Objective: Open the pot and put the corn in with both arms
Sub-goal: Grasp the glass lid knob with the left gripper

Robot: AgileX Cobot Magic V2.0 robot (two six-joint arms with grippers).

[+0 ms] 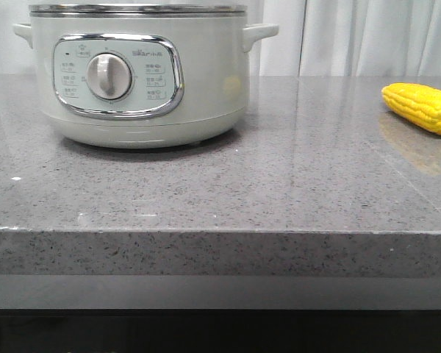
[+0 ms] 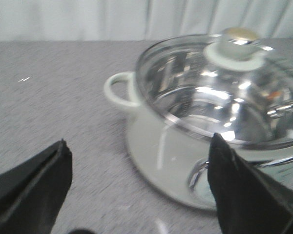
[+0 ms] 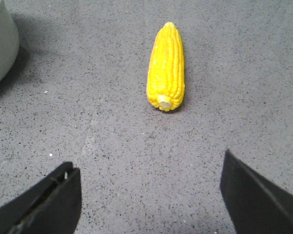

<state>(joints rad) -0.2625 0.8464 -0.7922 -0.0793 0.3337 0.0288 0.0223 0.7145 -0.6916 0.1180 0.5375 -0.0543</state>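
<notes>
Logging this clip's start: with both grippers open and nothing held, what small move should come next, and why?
Probably the left gripper should advance toward the lid knob: the glass lid still covers the pot, so the corn, lying free on the counter ahead of the open right gripper, cannot go in yet.

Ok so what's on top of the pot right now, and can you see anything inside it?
A glass lid with a pale knob sits on the pot. Through the glass only the shiny steel interior and reflections show. Glare hides part of the bottom. The corn lies on the counter, apart.
</notes>
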